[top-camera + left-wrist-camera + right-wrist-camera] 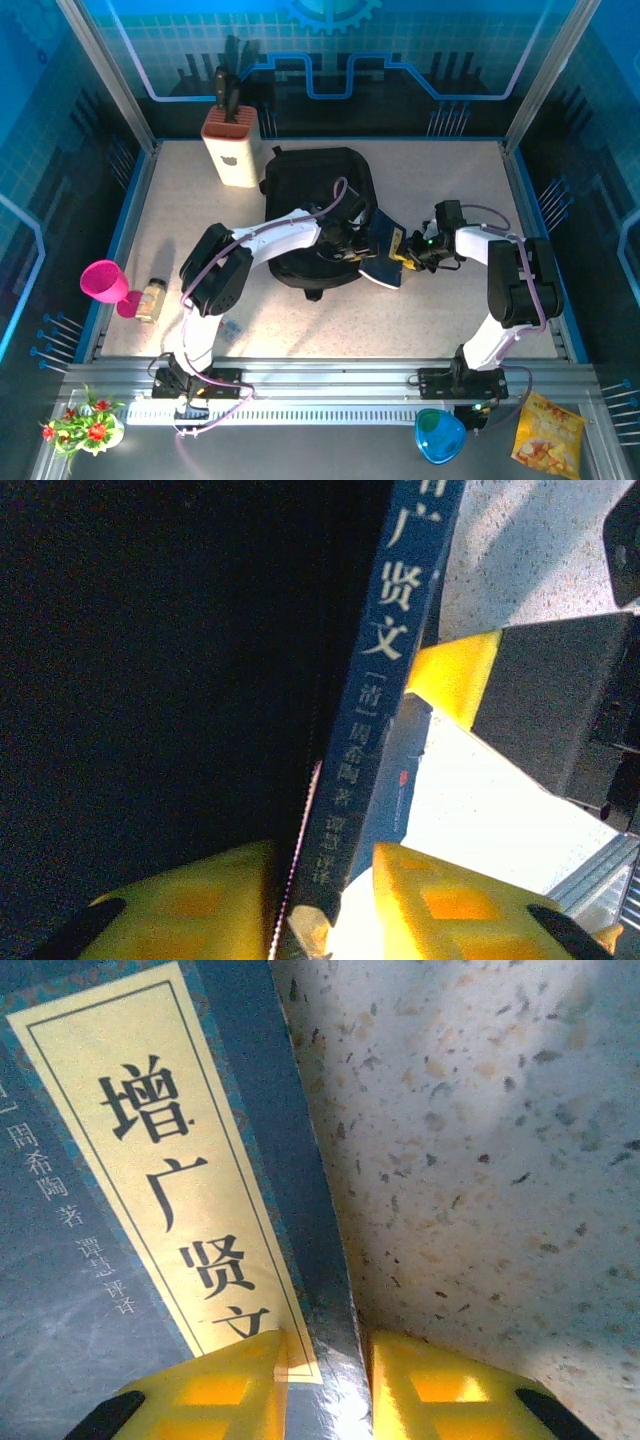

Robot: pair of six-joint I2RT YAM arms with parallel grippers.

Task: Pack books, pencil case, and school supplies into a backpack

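Blue glowing walls (pixel 420 50) box in my speckled pale worktop (pixel 440 190). A black backpack (pixel 310 180) lies mid-worktop, nearer the far edge. Against its right side sits a dark blue book (pixel 382 268), pinched by both my left hand (pixel 320 885) and my right hand (pixel 325 1370).

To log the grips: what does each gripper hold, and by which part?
Left gripper: thin dark blue book, by its spine. Right gripper: such a book's cover edge, beside the yellow label.
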